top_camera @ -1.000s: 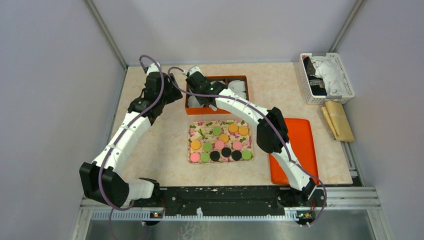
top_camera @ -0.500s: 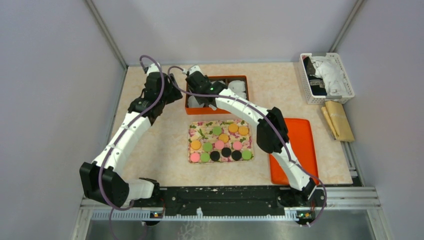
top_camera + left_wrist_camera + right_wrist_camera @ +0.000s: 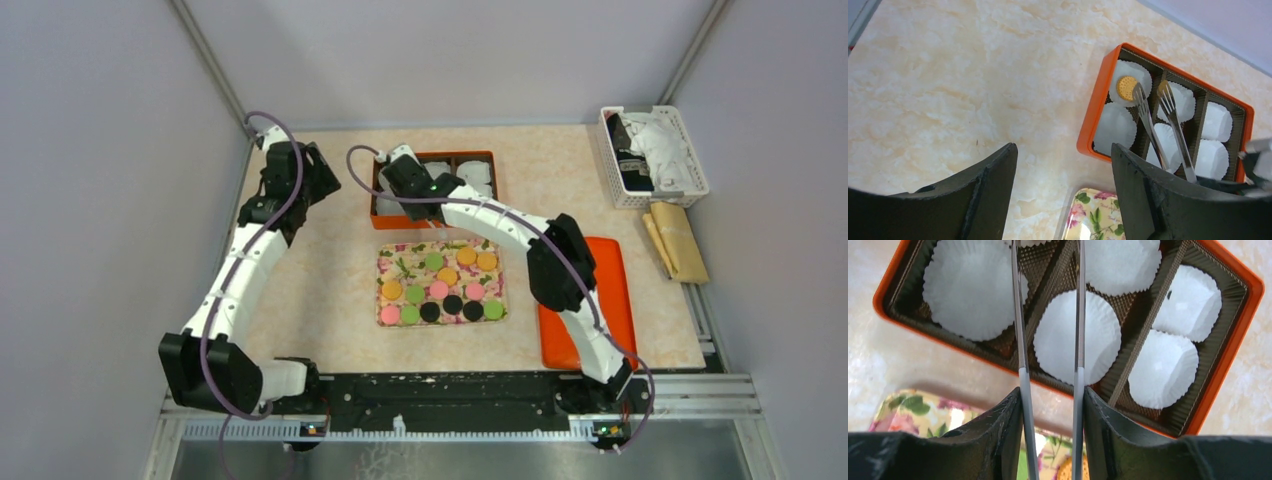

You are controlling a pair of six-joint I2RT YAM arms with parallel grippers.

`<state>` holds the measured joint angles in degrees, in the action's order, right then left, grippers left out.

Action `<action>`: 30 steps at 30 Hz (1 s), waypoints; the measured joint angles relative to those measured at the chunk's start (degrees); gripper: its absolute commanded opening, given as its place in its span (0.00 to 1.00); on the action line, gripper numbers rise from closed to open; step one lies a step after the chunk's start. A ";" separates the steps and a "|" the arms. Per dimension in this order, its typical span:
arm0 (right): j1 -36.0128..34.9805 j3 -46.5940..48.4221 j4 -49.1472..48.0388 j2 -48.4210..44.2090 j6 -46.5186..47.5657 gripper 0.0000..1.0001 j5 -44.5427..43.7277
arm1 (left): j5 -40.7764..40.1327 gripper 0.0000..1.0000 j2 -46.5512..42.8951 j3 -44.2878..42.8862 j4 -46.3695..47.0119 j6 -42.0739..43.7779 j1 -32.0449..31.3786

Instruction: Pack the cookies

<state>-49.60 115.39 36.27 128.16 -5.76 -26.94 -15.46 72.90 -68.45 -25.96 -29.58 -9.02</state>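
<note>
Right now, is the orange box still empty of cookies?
No. One orange cookie sits in a corner paper cup of the box; the other cups in view look empty.

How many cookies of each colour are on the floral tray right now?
Orange cookies: 4
Green cookies: 4
Pink cookies: 3
Black cookies: 3
Total: 14

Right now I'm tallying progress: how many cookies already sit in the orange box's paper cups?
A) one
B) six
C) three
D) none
A: the left wrist view shows a single orange cookie in the corner paper cup of the orange box; the other cups in view are bare white.
</note>
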 measured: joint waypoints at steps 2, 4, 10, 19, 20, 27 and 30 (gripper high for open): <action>-0.04 -4.22 -0.42 -3.45 -0.61 0.41 0.63 | 0.48 0.75 0.26 0.00 0.04 -0.35 0.22; -0.17 -8.87 -0.94 -7.91 -1.16 0.41 1.01 | 1.14 0.75 1.03 -0.02 0.15 -0.57 0.20; -2.03 -20.00 -1.73 -22.25 -1.99 0.41 1.01 | 2.84 0.75 4.63 -0.02 0.24 -1.53 0.24; -10.38 -35.01 -3.63 -37.35 -4.28 0.41 4.98 | 5.68 0.74 9.88 -3.08 0.20 -4.24 4.92; -10.47 -35.56 -3.45 -37.70 -4.37 0.41 5.25 | 6.14 0.74 10.64 -3.45 0.20 -4.70 5.81; -11.56 -46.47 -3.69 -45.90 -6.49 0.42 11.74 | 8.87 0.73 13.66 -3.76 0.15 -5.95 8.57; -12.52 -48.39 -3.82 -47.25 -6.97 0.43 14.19 | 10.54 0.72 13.77 -3.69 0.13 -6.36 8.59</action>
<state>-62.13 67.00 32.45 80.90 -12.73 -12.75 -4.93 86.67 -72.14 -25.82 -35.94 -0.43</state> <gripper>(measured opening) 0.430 0.727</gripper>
